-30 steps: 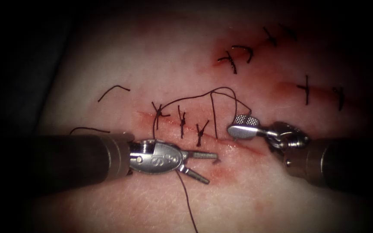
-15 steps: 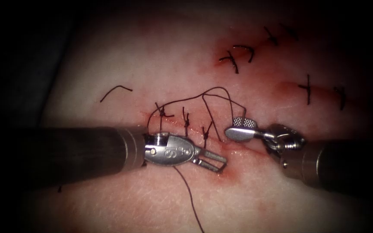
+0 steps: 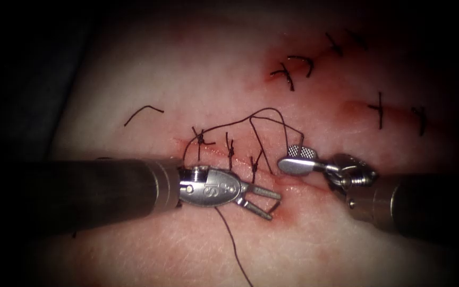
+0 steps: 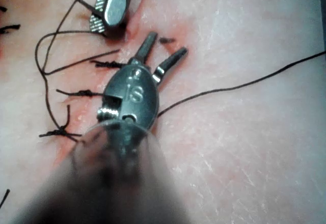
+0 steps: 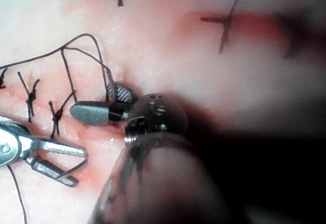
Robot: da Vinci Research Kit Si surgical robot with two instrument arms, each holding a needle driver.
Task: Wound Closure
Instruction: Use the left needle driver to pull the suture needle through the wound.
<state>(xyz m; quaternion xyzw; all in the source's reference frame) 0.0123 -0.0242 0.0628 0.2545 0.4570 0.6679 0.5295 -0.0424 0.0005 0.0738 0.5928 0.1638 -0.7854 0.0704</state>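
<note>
Beside the red cut in the pale tissue (image 3: 346,250), our left tool (image 3: 265,202) stands open over thin dark thread, while our right tool (image 3: 293,158), open, has dark thread (image 3: 261,112) crossing its jaws.

The endoscope view is lit only in the middle: the tissue (image 3: 197,79) glows pale pink there, and a heavy dark vignette swallows all four edges. Small glints sit on the left end effector (image 3: 265,202) and the right end effector (image 3: 293,158). Both wrist views are bright and washed out, and the near shafts blur into soft grey or black masses.
</note>
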